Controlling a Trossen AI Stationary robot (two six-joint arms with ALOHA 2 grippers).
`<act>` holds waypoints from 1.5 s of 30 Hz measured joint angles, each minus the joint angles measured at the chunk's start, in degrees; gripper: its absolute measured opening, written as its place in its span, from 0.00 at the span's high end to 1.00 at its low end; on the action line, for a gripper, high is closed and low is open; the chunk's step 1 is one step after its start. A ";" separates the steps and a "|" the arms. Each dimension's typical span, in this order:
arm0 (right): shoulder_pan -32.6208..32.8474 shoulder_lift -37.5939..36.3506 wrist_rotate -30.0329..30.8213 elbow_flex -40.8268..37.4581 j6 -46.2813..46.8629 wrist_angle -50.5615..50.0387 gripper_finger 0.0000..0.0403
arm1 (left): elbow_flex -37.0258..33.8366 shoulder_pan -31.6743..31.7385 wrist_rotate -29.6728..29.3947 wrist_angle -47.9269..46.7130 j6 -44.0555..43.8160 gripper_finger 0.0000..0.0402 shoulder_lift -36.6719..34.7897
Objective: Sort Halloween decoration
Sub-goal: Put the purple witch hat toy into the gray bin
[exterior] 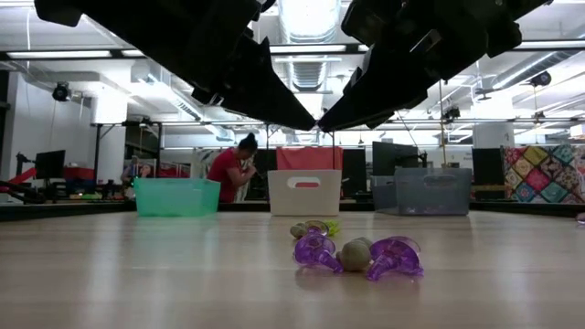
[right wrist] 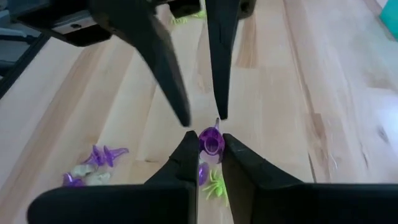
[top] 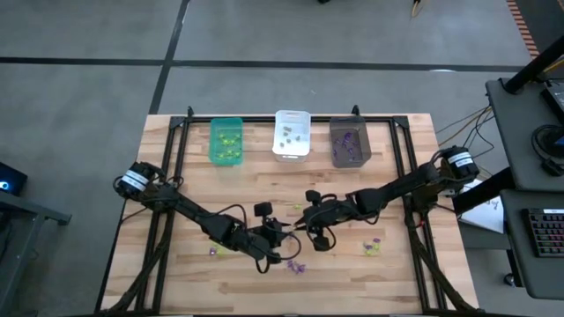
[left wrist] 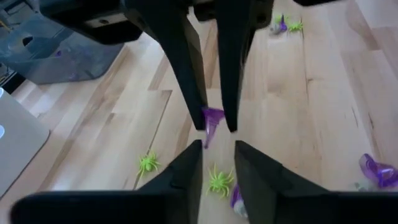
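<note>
Grippers meet mid-table: right gripper (right wrist: 208, 146) pinches a purple trinket (right wrist: 211, 140), while left gripper (left wrist: 217, 152) fingers stand apart, releasing it.

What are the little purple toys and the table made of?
The small see-through purple trinkets look like glossy hard plastic: light shines through them and they show bright glints. The pale wooden plank table looks like wood with a smooth, slightly shiny finish: the high view shows strips of grain joined side by side. The round greyish piece between the trinkets looks duller; its material is hard to tell.
</note>
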 joint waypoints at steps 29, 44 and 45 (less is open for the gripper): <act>-47.57 -2.99 2.69 29.81 -2.10 -71.68 0.92 | -0.09 0.11 0.03 -1.07 -1.05 0.56 0.24; -63.21 6.95 0.33 26.15 -3.59 -65.27 0.92 | -0.09 1.87 -0.08 -1.00 -0.98 0.56 0.24; -63.21 7.29 0.33 26.30 -3.67 -65.35 0.91 | -0.09 1.95 -0.07 -1.00 -0.70 0.56 0.24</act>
